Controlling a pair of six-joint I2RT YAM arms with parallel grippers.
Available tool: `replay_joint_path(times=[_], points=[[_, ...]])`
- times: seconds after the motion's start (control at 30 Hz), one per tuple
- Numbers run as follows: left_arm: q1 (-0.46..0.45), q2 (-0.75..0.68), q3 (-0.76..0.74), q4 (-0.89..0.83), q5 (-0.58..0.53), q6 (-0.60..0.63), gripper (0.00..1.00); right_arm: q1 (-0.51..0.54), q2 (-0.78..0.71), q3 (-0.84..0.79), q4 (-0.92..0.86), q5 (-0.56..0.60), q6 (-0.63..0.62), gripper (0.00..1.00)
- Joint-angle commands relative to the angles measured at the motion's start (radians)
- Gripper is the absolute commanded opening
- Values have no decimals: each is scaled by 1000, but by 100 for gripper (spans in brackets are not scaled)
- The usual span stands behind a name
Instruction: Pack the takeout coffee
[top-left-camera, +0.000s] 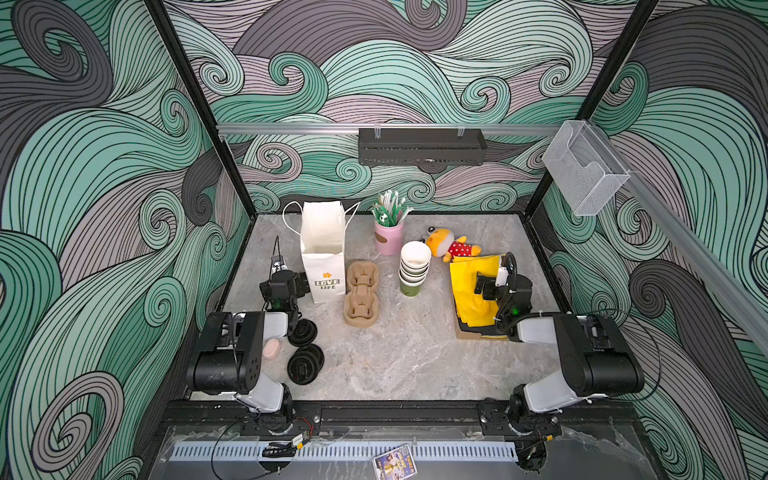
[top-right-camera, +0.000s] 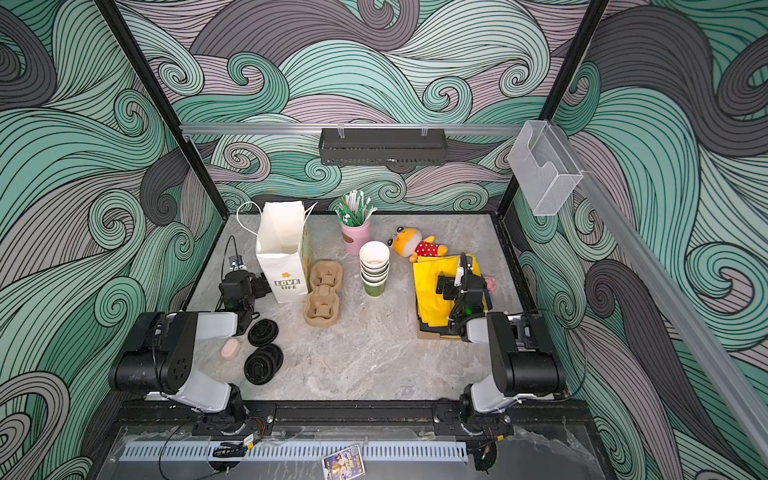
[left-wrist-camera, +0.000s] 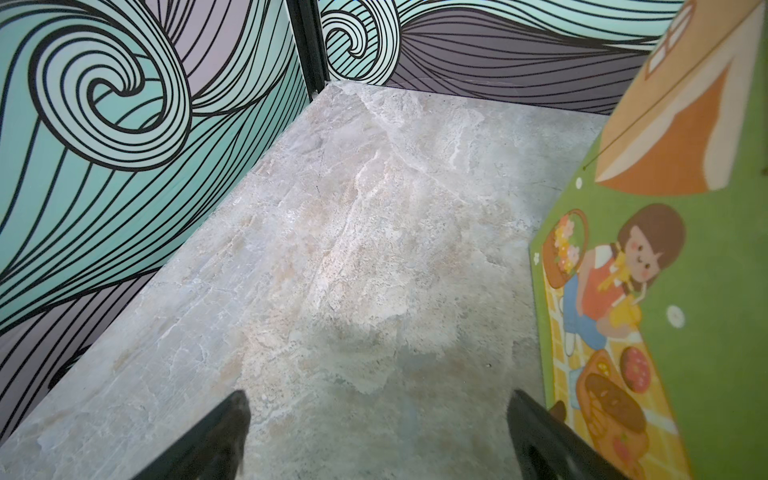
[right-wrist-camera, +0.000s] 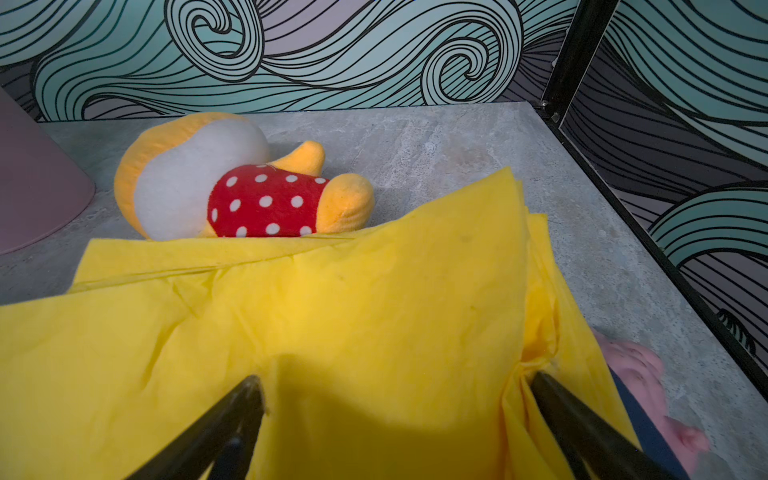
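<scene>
The takeout coffee things are in view on the table. My left gripper (top-left-camera: 286, 279) (top-right-camera: 243, 280) hovers low over the marble table at the left, next to a standing white paper bag (top-left-camera: 323, 266) (top-right-camera: 282, 257). In the left wrist view it (left-wrist-camera: 377, 397) is open over bare marble, with the bag's printed green side (left-wrist-camera: 665, 249) close to one finger. My right gripper (top-left-camera: 498, 282) (top-right-camera: 459, 284) is over a pile of yellow tissue paper (top-left-camera: 469, 291). In the right wrist view it (right-wrist-camera: 395, 378) is open, with the yellow paper (right-wrist-camera: 374, 291) under and between its fingers.
A brown pulp cup carrier (top-left-camera: 360, 293) lies beside the bag. Near it are a stack of lidless cups (top-left-camera: 413, 266), a pink cup of straws (top-left-camera: 388, 237) and a plush toy (top-left-camera: 451, 247) (right-wrist-camera: 232, 183). Loose black lids (top-left-camera: 305, 361) and a pink lump (top-left-camera: 272, 348) lie by the left arm.
</scene>
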Motion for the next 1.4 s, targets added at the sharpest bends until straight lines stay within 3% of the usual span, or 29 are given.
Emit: replay_joint_path(times=[0.0, 0.33, 0.43, 0.57, 0.73, 0.83, 0.93, 1.03, 1.17, 1.37], points=[[1, -19, 1, 2, 8, -5, 99, 3, -6, 3, 14, 1, -17, 99], [1, -23, -5, 9, 9, -5, 99, 3, -10, -2, 21, 1, -17, 99], [1, -42, 7, -26, -34, -24, 99, 3, -24, -7, 21, 6, -12, 99], [0, -85, -29, 5, -14, -15, 99, 3, -106, -43, 17, 20, -6, 99], [0, -224, -21, -114, -66, -34, 98, 3, -304, -73, -92, 55, 10, 99], [1, -317, -17, -208, -78, -28, 98, 3, -471, -83, -226, 132, 55, 99], [1, -410, 8, -333, -68, -21, 99, 0, -624, -65, -422, 255, 172, 99], [1, -501, 32, -431, -60, -17, 99, -5, -772, -23, -676, 297, 320, 99], [2, -614, 100, -590, -56, -24, 99, -17, -894, 82, -1005, 78, 298, 99], [2, -732, 285, -883, 10, -77, 99, -15, -829, 346, -1423, -103, 375, 99]])
